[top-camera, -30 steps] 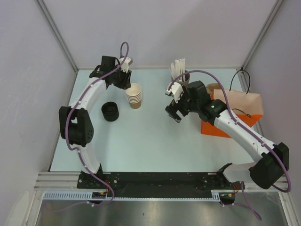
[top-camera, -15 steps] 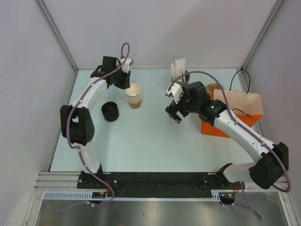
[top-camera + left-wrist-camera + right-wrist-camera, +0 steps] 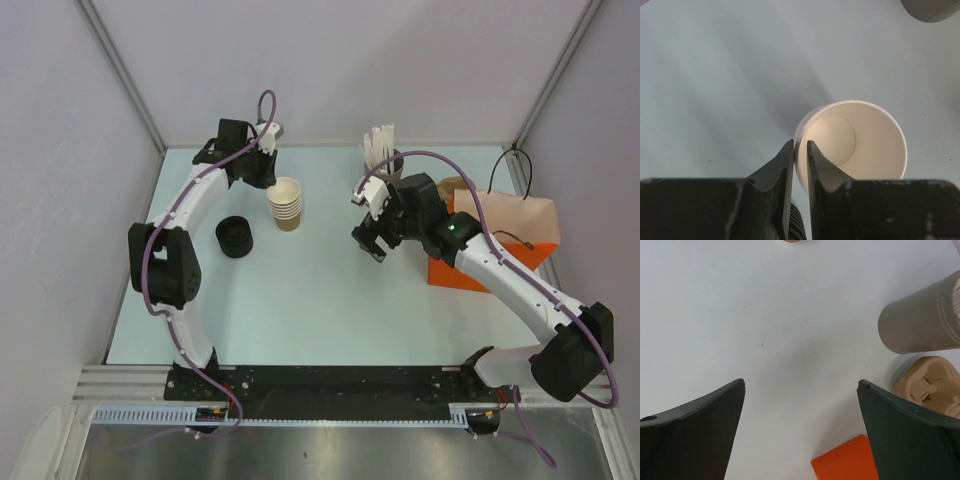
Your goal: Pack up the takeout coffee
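No lidded takeout coffee is in view. A stack of lidless tan cups (image 3: 285, 205) stands at the back left of the table. My left gripper (image 3: 268, 178) reaches it from the far-left side. In the left wrist view its two fingers straddle the near rim wall of the top cup (image 3: 860, 140), one inside and one outside, closing on that wall (image 3: 800, 147). A stack of black lids (image 3: 235, 237) sits left of the cups. My right gripper (image 3: 372, 240) hovers mid-table, wide open over bare surface (image 3: 801, 382).
An orange paper bag (image 3: 455, 272) lies at the right, its corner showing just below the right fingers (image 3: 845, 462). A grey holder of white stirrers (image 3: 383, 155) stands at the back, and a tan pulp carrier (image 3: 930, 385) lies beside it.
The left fingers have closed in on the top cup's rim. The left arm shifted very slightly; the right arm has not moved.
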Controlling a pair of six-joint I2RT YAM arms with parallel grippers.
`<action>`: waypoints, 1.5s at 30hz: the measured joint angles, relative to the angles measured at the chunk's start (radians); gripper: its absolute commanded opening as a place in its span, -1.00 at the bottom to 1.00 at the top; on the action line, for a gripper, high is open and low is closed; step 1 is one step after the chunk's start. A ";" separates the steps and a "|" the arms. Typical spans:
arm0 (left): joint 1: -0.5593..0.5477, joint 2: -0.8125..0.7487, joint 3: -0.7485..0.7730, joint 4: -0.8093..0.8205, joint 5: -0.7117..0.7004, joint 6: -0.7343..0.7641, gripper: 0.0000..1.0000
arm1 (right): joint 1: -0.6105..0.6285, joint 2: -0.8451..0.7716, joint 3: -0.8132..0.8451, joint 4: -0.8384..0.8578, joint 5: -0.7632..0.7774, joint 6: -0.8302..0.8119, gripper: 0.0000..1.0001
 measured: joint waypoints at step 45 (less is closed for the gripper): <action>0.014 0.008 0.078 -0.033 0.019 -0.006 -1.00 | -0.018 -0.002 -0.003 0.000 0.003 -0.004 0.99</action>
